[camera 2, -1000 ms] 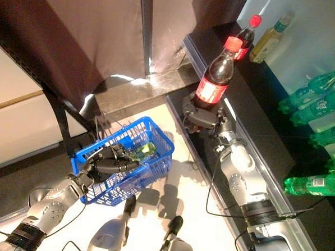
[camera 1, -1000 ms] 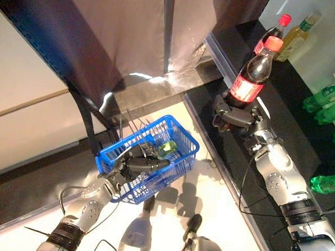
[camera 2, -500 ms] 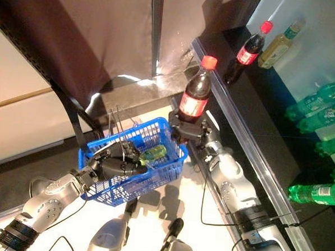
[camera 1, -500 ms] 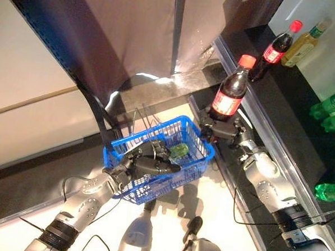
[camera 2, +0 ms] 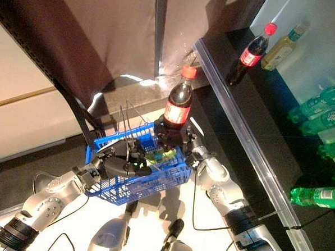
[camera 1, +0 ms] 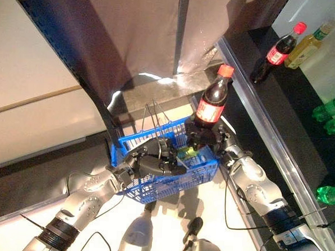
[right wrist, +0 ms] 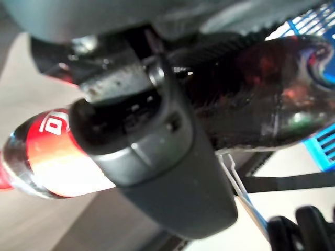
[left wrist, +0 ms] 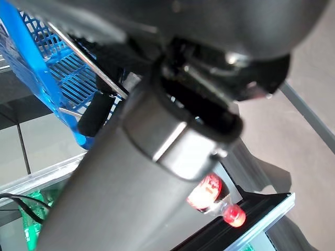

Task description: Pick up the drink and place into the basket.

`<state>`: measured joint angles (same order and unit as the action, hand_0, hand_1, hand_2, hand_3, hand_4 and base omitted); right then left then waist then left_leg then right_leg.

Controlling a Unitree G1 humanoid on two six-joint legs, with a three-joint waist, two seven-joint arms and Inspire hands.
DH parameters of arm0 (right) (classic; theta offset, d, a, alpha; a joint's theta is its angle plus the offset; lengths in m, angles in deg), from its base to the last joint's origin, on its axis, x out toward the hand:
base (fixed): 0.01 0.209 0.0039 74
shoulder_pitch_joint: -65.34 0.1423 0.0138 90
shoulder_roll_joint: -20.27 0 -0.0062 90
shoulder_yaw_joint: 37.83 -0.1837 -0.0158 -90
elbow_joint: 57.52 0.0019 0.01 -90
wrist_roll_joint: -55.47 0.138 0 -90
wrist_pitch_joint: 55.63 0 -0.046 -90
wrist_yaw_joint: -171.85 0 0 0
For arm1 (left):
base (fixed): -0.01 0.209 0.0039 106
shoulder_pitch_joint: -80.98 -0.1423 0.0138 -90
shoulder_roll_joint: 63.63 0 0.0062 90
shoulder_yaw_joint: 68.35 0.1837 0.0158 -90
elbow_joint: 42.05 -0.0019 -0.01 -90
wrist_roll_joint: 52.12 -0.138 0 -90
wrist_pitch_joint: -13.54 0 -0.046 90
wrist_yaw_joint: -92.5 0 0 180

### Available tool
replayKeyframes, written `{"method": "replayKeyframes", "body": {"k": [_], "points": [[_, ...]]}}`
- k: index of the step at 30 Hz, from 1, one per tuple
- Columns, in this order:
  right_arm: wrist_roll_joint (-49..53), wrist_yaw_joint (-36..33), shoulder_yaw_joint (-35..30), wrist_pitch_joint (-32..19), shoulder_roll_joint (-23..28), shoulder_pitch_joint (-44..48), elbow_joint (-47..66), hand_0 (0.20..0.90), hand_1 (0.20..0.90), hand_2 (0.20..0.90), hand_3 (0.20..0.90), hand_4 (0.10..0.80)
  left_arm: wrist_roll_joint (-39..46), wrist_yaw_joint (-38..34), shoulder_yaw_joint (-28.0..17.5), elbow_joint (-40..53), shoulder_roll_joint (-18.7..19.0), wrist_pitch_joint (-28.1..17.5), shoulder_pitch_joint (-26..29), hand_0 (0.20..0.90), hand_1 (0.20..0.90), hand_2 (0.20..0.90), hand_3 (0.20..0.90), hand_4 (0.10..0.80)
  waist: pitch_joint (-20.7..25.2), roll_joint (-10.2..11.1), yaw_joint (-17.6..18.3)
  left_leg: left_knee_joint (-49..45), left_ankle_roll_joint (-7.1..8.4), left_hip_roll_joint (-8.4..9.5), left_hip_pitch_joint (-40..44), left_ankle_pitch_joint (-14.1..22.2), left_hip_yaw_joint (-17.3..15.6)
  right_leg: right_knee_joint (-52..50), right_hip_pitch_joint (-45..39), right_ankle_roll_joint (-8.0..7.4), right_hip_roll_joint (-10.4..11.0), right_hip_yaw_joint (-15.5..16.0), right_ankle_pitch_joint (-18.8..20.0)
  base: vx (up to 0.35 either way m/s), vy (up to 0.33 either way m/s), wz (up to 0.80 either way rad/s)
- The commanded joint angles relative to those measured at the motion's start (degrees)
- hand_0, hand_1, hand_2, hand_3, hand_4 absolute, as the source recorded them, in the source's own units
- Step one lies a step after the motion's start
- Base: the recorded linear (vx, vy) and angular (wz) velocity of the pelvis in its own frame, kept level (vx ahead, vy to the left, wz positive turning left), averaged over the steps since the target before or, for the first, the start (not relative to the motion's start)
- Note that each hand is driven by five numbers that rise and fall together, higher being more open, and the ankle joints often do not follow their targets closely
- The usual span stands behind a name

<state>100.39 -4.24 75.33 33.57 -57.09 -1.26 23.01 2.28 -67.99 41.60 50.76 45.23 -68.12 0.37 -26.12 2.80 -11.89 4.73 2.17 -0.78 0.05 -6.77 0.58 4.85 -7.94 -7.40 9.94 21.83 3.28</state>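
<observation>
Cola, full and dark, sits upright in your right hand in the left eye view: the drink hangs over the basket at its 2 o'clock corner, fingers curled round the lower body. Judge it heavy, stiff and smooth-walled, so hold low on the body, never the red cap. Your left hand is curled round the basket's wire handles. A green item already lies inside.

Right eye view repeats this; on the dark counter at 1 o'clock stand another cola bottle and a yellow bottle, with green bottles further right.

Left wrist view is mostly blocked by the arm; blue mesh, a red-capped cola bottle and green bottles show, and you cannot read the fingers there.

Right wrist view shows the bottle pressed against the palm, its base showing at the right, but clearance above the basket floor is unclear.
</observation>
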Motion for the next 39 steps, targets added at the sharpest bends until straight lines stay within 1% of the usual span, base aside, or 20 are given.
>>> {"method": "replayKeyframes", "body": {"k": [1, 3, 5, 8, 13, 17, 20, 21, 24, 28, 29, 34, 39], "points": [[-0.31, 3.90, 5.45, -5.91, -3.30, -1.16, 2.08, 0.300, 0.300, 0.300, 0.200, 0.100, 6.46, 14.19, 5.57, 19.00, -9.21, -10.67, 7.74, 0.300, 0.300, 0.300, 0.200, 0.100, 23.04, 1.07, -0.35, 0.27, 1.84, -2.43, 5.38, 6.57, -7.24, 0.14, 0.78, -2.71, 1.52, 0.57, 1.09, 0.000, 0.000, 0.00], [-1.31, 3.29, 5.96, -5.33, -3.40, -1.40, 0.90, 0.300, 0.300, 0.300, 0.200, 0.100, 6.49, 14.55, 5.70, 19.44, -9.31, -10.83, 7.86, 0.300, 0.300, 0.300, 0.200, 0.100, 23.19, 1.11, -0.42, 0.27, 1.88, -2.45, 5.37, 6.56, -7.34, 0.15, 0.74, -2.72, 1.51, 0.63, 1.07, 0.000, 0.000, 0.00], [-4.52, 2.32, 6.52, -4.26, -3.23, -1.54, -1.07, 0.300, 0.300, 0.300, 0.200, 0.100, 6.41, 15.08, 5.73, 20.17, -9.43, -11.05, 7.89, 0.300, 0.300, 0.300, 0.200, 0.100, 23.26, 1.12, -0.53, 0.27, 1.88, -2.44, 5.36, 6.54, -7.36, 0.14, 0.72, -2.71, 1.51, 0.70, 1.11, 0.000, 0.000, 0.00], [-10.66, 0.93, 7.42, -4.03, -2.01, -1.21, -3.29, 0.300, 0.300, 0.300, 0.200, 0.100, 6.47, 15.35, 5.94, 20.96, -8.98, -11.33, 8.32, 0.300, 0.300, 0.300, 0.200, 0.100, 23.27, 1.27, -0.65, 0.27, 1.88, -2.45, 5.35, 6.56, -7.39, 0.14, 0.67, -2.72, 1.54, 0.82, 1.11, 0.000, -0.005, 0.04], [-15.43, -0.68, 8.98, -2.29, 0.22, 0.53, -6.35, 0.300, 0.300, 0.300, 0.200, 0.100, 6.76, 16.70, 6.43, 22.47, -8.45, -11.83, 9.09, 0.300, 0.300, 0.300, 0.200, 0.100, 23.24, 1.61, -0.89, 0.27, 1.92, -2.40, 5.39, 6.61, -7.35, 0.14, 0.50, -2.63, 1.47, 0.98, 1.06, -0.001, -0.002, 0.01], [-18.51, -1.20, 9.79, -1.46, 0.46, 1.71, -8.54, 0.300, 0.300, 0.300, 0.200, 0.100, 6.73, 17.59, 6.87, 22.95, -8.48, -12.11, 9.95, 0.300, 0.300, 0.300, 0.200, 0.100, 23.27, 1.73, -1.10, 0.27, 1.85, -2.30, 5.39, 6.66, -7.09, 0.15, 0.39, -2.58, 1.45, 1.10, 1.03, 0.000, 0.000, 0.00], [-25.00, -2.37, 11.01, -0.97, 1.01, 2.84, -10.52, 0.300, 0.300, 0.300, 0.200, 0.100, 6.78, 18.05, 7.35, 23.80, -8.49, -11.84, 10.79, 0.300, 0.300, 0.300, 0.200, 0.100, 23.37, 1.96, -1.35, 0.27, 1.82, -2.23, 5.39, 6.67, -6.94, 0.14, 0.28, -2.60, 1.42, 1.24, 1.01, 0.000, 0.000, 0.00], [-28.49, -3.02, 11.82, -0.13, 1.43, 3.51, -11.16, 0.300, 0.300, 0.300, 0.200, 0.100, 6.89, 18.53, 7.53, 24.15, -8.40, -11.89, 11.10, 0.300, 0.300, 0.300, 0.200, 0.100, 23.40, 2.04, -1.45, 0.27, 1.80, -2.21, 5.41, 6.69, -6.85, 0.14, 0.26, -2.56, 1.37, 1.24, 0.99, 0.000, 0.000, 0.00], [-32.72, -3.55, 13.27, 0.96, 2.34, 5.09, -12.41, 0.300, 0.300, 0.300, 0.200, 0.100, 6.95, 19.13, 7.94, 24.73, -8.30, -12.13, 11.64, 0.300, 0.300, 0.300, 0.200, 0.100, 23.43, 2.24, -1.61, 0.27, 1.80, -2.21, 5.49, 6.75, -6.83, 0.14, 0.14, -2.58, 1.33, 1.27, 0.96, 0.002, -0.003, 0.04], [-36.20, -3.01, 14.37, 2.28, 2.99, 6.25, -12.93, 0.300, 0.300, 0.300, 0.200, 0.100, 7.15, 19.20, 8.34, 25.02, -8.28, -12.34, 12.17, 0.300, 0.300, 0.300, 0.200, 0.100, 23.49, 2.34, -1.63, 0.27, 1.79, -2.17, 5.51, 6.77, -6.77, 0.14, 0.11, -2.56, 1.27, 1.15, 0.94, 0.004, 0.000, 0.05], [-39.37, -2.49, 15.65, 3.04, 3.35, 7.51, -13.83, 0.300, 0.300, 0.300, 0.200, 0.100, 6.76, 19.12, 8.92, 25.25, -8.39, -12.43, 12.92, 0.300, 0.300, 0.300, 0.200, 0.100, 23.42, 2.55, -1.74, 0.27, 1.76, -2.13, 5.57, 6.78, -6.67, 0.14, 0.03, -2.49, 1.21, 1.11, 0.90, 0.000, 0.000, 0.00], [-42.64, -1.24, 18.30, 4.78, 3.85, 10.29, -14.64, 0.300, 0.300, 0.300, 0.200, 0.100, 5.79, 19.10, 10.21, 25.58, -8.58, -12.72, 14.14, 0.300, 0.300, 0.300, 0.200, 0.100, 23.20, 3.01, -2.07, 0.27, 1.78, -2.18, 5.74, 6.84, -6.61, 0.09, -0.26, -2.45, 1.14, 1.27, 0.81, 0.005, -0.013, 0.03], [-46.94, 1.12, 21.02, 6.08, 3.10, 12.84, -16.08, 0.300, 0.300, 0.300, 0.200, 0.100, 4.74, 19.90, 11.50, 26.07, -8.73, -13.09, 16.02, 0.300, 0.300, 0.300, 0.200, 0.100, 23.10, 3.56, -2.49, 0.27, 1.67, -2.11, 5.86, 7.04, -6.29, 0.14, -0.50, -2.46, 0.86, 1.07, 0.77, 0.008, -0.014, 0.01]]}}
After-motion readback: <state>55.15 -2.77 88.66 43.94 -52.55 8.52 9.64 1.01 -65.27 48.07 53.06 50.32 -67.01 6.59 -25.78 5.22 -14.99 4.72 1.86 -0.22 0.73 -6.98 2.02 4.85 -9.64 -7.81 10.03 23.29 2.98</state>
